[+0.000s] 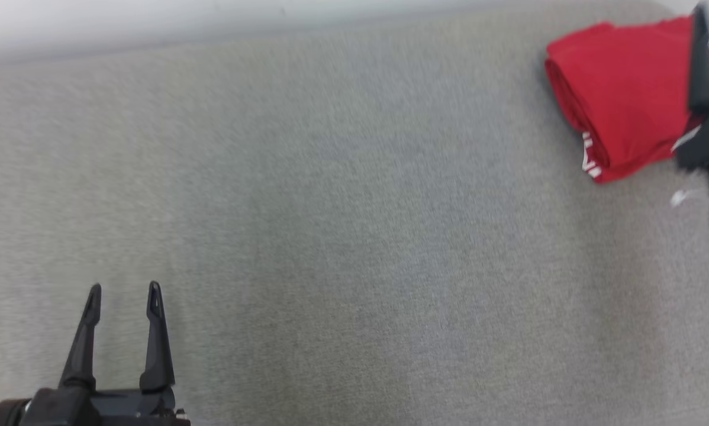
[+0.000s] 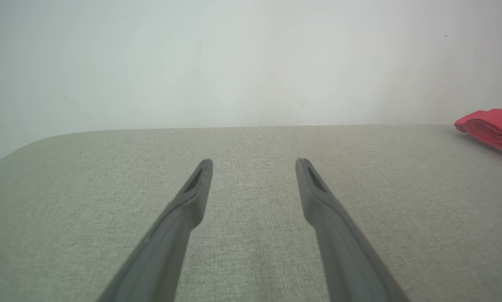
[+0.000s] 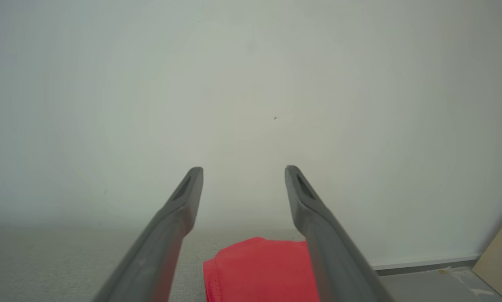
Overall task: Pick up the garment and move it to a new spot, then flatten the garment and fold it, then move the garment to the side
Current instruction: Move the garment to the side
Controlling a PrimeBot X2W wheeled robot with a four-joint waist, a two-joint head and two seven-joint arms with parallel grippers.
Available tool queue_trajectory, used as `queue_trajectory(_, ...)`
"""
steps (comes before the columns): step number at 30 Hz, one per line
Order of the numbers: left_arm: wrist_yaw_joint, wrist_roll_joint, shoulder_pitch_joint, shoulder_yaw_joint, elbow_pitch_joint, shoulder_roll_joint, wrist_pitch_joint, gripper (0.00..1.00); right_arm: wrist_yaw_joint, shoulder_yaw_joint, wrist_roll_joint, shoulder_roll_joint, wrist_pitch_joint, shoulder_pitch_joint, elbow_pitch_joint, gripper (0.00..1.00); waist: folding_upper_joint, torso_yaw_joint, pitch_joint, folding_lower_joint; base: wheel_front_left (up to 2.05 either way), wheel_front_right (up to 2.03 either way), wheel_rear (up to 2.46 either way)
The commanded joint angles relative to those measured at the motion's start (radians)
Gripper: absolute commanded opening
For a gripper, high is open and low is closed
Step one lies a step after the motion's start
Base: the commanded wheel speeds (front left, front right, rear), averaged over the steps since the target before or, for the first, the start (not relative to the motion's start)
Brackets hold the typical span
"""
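- While folded into a thick bundle, lying at far right end of grey woven-cloth tabletop (image 1: 354, 236): red fabric garment (image 1: 621, 89), white lettering along one edge.
- Released and empty, long dark fingers spread wide: right gripper (image 3: 243, 170), poised over garment; contact not discernible.
- Likewise released, empty: left gripper (image 1: 123, 293), above bare cloth at near left, well apart from garment.

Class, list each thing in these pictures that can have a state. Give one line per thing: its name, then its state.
garment: folded, lying at the far right of the table, not held
left hand: open, empty, over bare table
right hand: open, empty, close to the garment
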Motion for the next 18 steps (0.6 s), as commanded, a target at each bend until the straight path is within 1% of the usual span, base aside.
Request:
queue_trajectory(1, 0.002, -0.003, 0.023, 0.003, 0.008, -0.009, -0.003, 1.00, -0.003, -0.023, -0.015, 0.025, -0.004, 0.077, -0.043, 1.00, 0.0002, 0.057, -0.104, 0.0002, 0.00, 0.00, 0.00)
queue_trajectory(6, -0.003, -0.008, 0.046, 0.000, 0.028, -0.023, -0.003, 1.00, -0.003, -0.066, -0.042, 0.085, -0.004, 0.260, -0.151, 1.00, 0.0002, 0.094, -0.164, 0.0002, 0.00, 0.00, 0.00)
queue_trajectory(7, -0.003, -0.008, 0.046, 0.000, 0.028, -0.023, -0.003, 1.00, -0.003, -0.066, -0.042, 0.085, -0.004, 0.260, -0.151, 1.00, 0.0002, 0.094, -0.164, 0.0002, 0.00, 0.00, 0.00)
queue_trajectory(8, -0.004, -0.009, 0.051, 0.000, 0.031, -0.024, -0.003, 1.00, -0.003, -0.076, -0.044, 0.096, -0.002, 0.295, -0.172, 1.00, 0.0002, 0.100, -0.173, 0.0002, 0.00, 0.00, 0.00)
queue_trajectory(18, -0.014, -0.006, 0.085, 0.013, 0.059, -0.034, -0.004, 1.00, -0.003, -0.142, -0.080, 0.211, 0.056, 0.599, -0.392, 1.00, 0.0002, 0.144, -0.240, 0.0002, 0.00, 0.00, 0.00)
